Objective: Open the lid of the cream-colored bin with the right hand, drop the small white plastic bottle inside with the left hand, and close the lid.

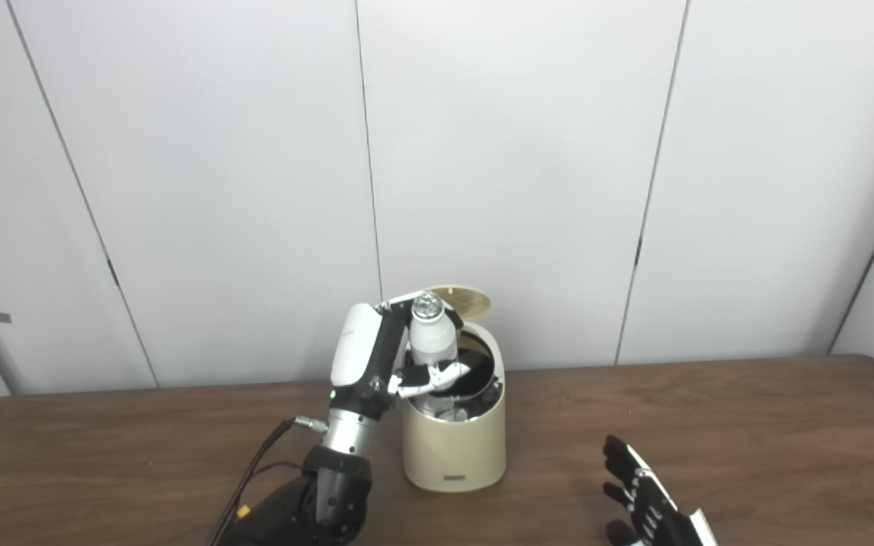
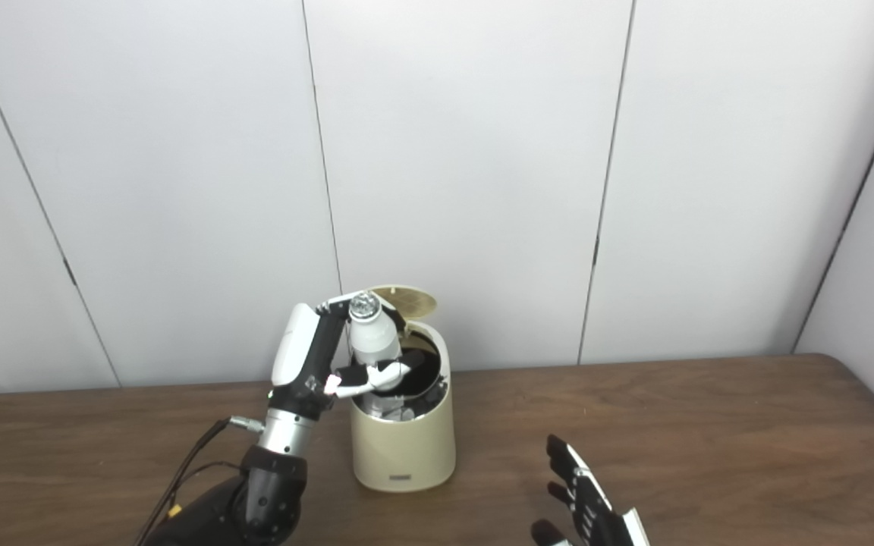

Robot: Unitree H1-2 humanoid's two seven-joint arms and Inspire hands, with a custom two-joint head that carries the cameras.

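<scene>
From the left eye I see my left hand [image 1: 376,356] raised upright beside the cream-colored bin [image 1: 454,440], its fingers [image 1: 437,374] curled around the small white plastic bottle [image 1: 432,337]. The bottle stands roughly upright in that grip, shiny cap up, its lower end over the bin's open mouth and just to the right of the palm. The lid [image 1: 458,299] is tipped up behind the bottle, hinged at the far rim. Inside the bin, below the fingers, I make out some pale things, but I cannot tell what they are. My right hand [image 1: 646,497] sits low and well to the right of the bin, above the wooden table [image 1: 710,425], fingers spread and holding nothing, touching neither bin nor lid.

From the right eye the same scene reads a little more from the side. The left hand [image 2: 315,360] is closed on the bottle [image 2: 372,339], thumb across its lower half and fingers behind its upper part, with the bottle's base hovering at the rim of the bin [image 2: 405,444] rather than down inside it. The lid [image 2: 407,299] stands open just beyond the bottle's cap. The right hand [image 2: 585,500] is open, palm toward the bin, clear of it and near the picture's bottom edge. A dark cable [image 2: 187,462] trails from the left wrist down toward the table [image 2: 710,432].
</scene>
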